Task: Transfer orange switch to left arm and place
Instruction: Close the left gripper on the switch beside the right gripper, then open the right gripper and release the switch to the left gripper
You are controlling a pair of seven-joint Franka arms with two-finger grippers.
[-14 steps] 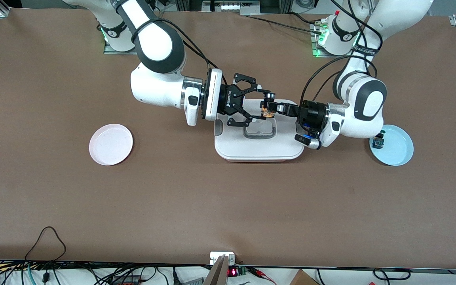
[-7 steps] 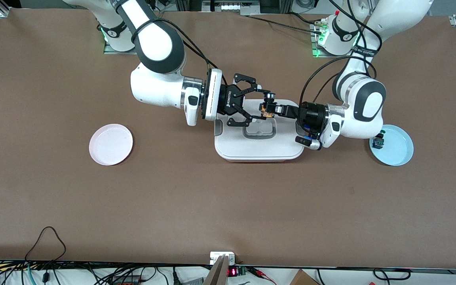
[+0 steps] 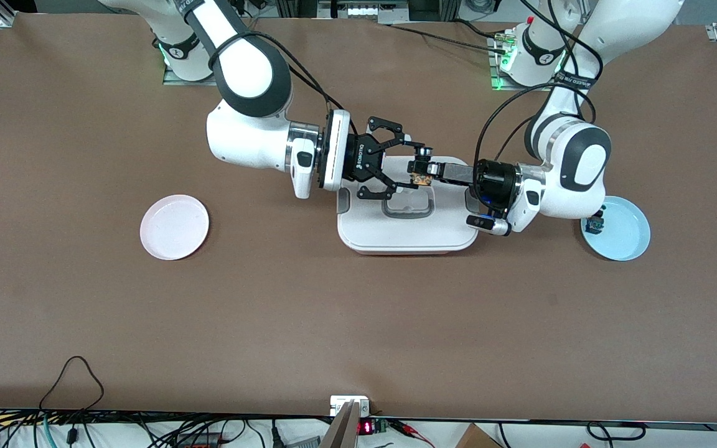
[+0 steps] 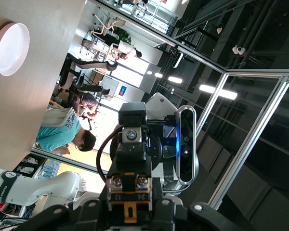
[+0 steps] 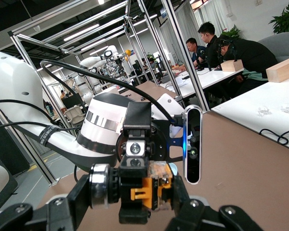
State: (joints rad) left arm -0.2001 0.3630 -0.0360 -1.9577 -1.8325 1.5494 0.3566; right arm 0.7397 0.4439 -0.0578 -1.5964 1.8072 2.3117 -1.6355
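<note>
Right now I am pinching the orange switch [image 3: 421, 173] in both pincers at once: my right pincer [image 3: 409, 167] is clamping one end and my left pincer [image 3: 426, 170] is pressing in on the opposite end, both hovering over the box [image 3: 406, 231]. Nearer the right arm's end of the bench [image 3: 358, 323], a teal-topped switch [image 3: 595, 222] is sitting on the blue plate [image 3: 621, 231]. If either pincer tugs early, I judge the part could twist free and drop onto the lid.

Robotics lab – alu frame rails [image 5: 149, 53], desks w/ staff [image 5: 207, 41] – open-plan office.
</note>
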